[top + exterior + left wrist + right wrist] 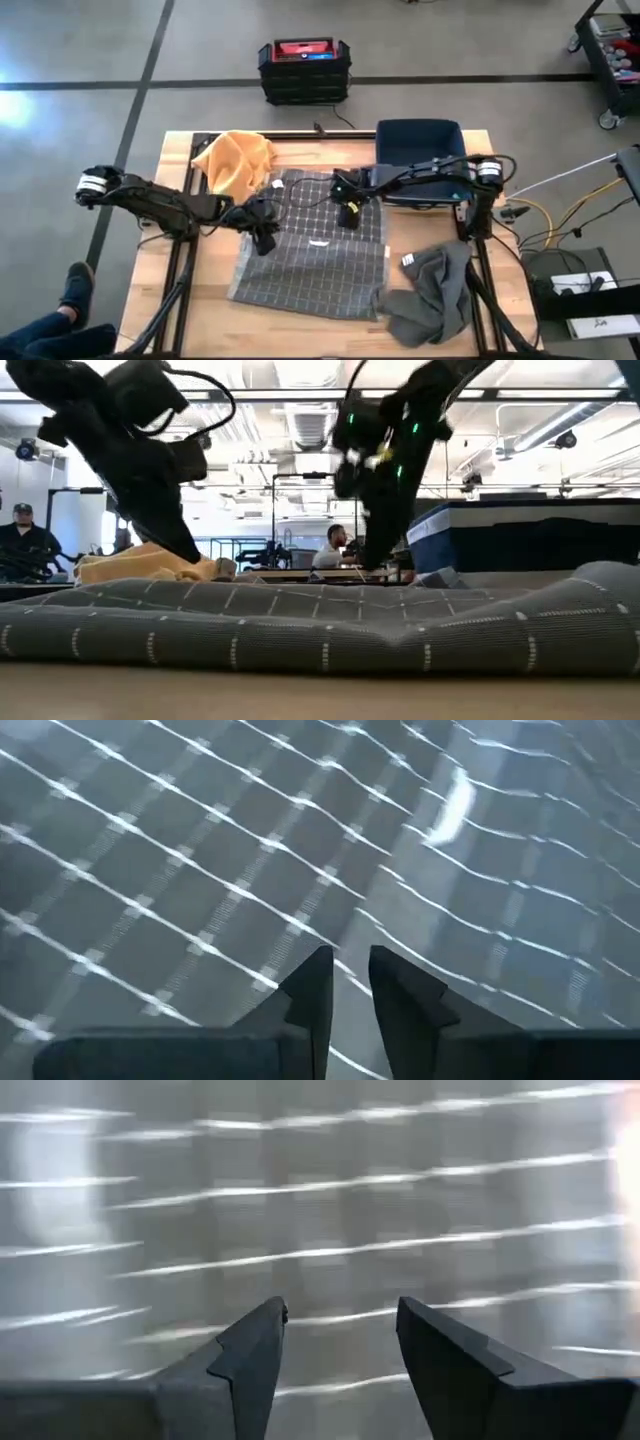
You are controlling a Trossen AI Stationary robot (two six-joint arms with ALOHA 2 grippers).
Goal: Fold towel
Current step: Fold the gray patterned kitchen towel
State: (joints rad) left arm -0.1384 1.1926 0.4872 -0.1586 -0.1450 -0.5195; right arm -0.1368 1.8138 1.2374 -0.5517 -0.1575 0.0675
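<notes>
Grey grid towel lay flat mid-table; our left pincer hovered nearly closed, right pincer wide, both empty, so we risked pinching both layers.

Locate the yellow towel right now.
High view: the yellow towel lies bunched at the table's far left corner, touching the far-left edge of the grey grid towel, just beyond the left hand.

Left pincer nearly closed — right pincer parted.
</notes>
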